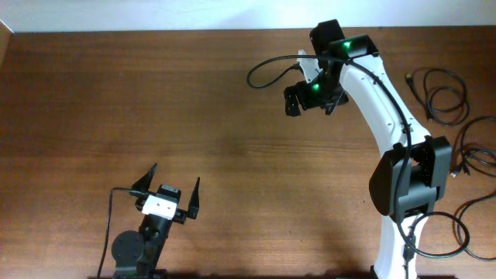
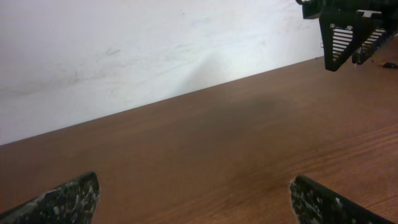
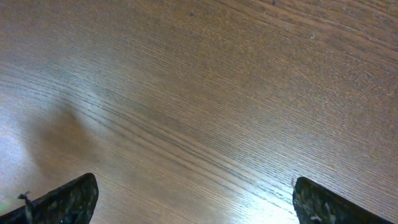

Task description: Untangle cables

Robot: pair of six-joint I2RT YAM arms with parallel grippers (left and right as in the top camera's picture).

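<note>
The cables lie at the far right of the table in the overhead view: one thin black coil with a plug (image 1: 443, 94) at the back right, and another loose loop (image 1: 479, 152) at the right edge in front of it. My right gripper (image 1: 294, 101) hangs over bare wood near the back centre, well left of the coils. It is open and empty, and only wood shows between its fingers in the right wrist view (image 3: 196, 196). My left gripper (image 1: 175, 173) is at the front left, open and empty (image 2: 196, 193). No cable shows in the right wrist view, and only a bit at the right edge of the left one.
The right arm's white links and black joint (image 1: 411, 174) stand between the table's middle and the coils. A thick black robot cable (image 1: 267, 68) arcs beside the right wrist. More black cord (image 1: 465, 232) loops by the right arm's base. The right gripper shows in the left wrist view (image 2: 348, 34).
</note>
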